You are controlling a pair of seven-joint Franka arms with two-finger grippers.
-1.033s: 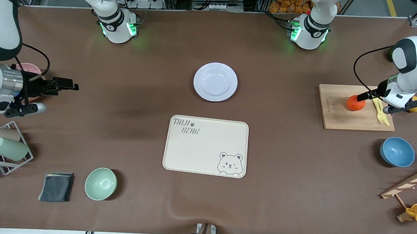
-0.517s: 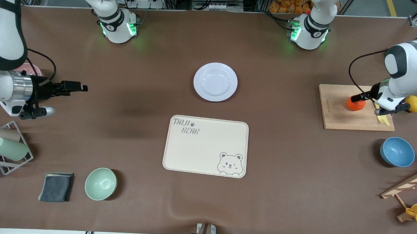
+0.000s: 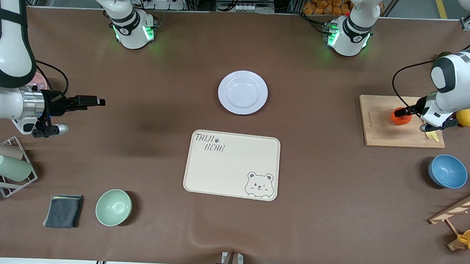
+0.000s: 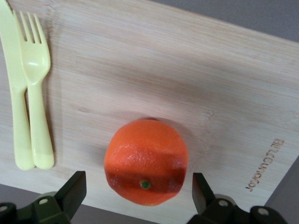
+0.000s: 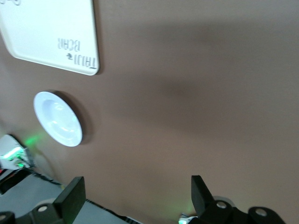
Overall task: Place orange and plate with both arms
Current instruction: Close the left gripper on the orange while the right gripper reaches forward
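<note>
Left hand (image 3: 403, 112): wide open, fingers astride small red-orange orange (image 4: 145, 161), gripping nothing.
Right hand (image 3: 94, 101): open, empty, mid-left frame above brown table (image 3: 158, 152).
Orange: on wooden board (image 3: 381, 132), right.
Round pale lavender-white plate (image 3: 242, 92): upper centre.

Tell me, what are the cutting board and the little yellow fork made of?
The cutting board looks like pale, unvarnished wood: fine grain lines run along it and a name is burned in. The yellow fork looks like smooth plastic, evenly colored with a soft sheen.
</note>
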